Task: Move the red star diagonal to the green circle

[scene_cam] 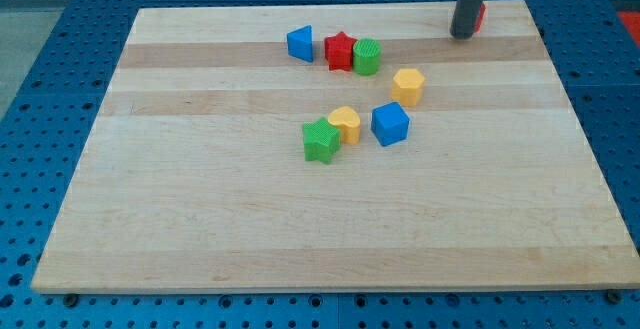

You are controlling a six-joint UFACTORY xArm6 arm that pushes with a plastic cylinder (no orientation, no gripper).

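The red star point(339, 50) lies near the top middle of the wooden board point(200, 229), touching the green circle point(367, 57) on its right side. My tip point(463, 35) rests at the board's top right, well right of both blocks. A red block point(480, 14) is mostly hidden behind the rod.
A blue triangle-like block point(299, 43) sits just left of the red star. A yellow hexagon point(408, 86) lies below right of the green circle. Lower down are a green star point(320, 140), a yellow heart point(345, 124) and a blue cube point(390, 124).
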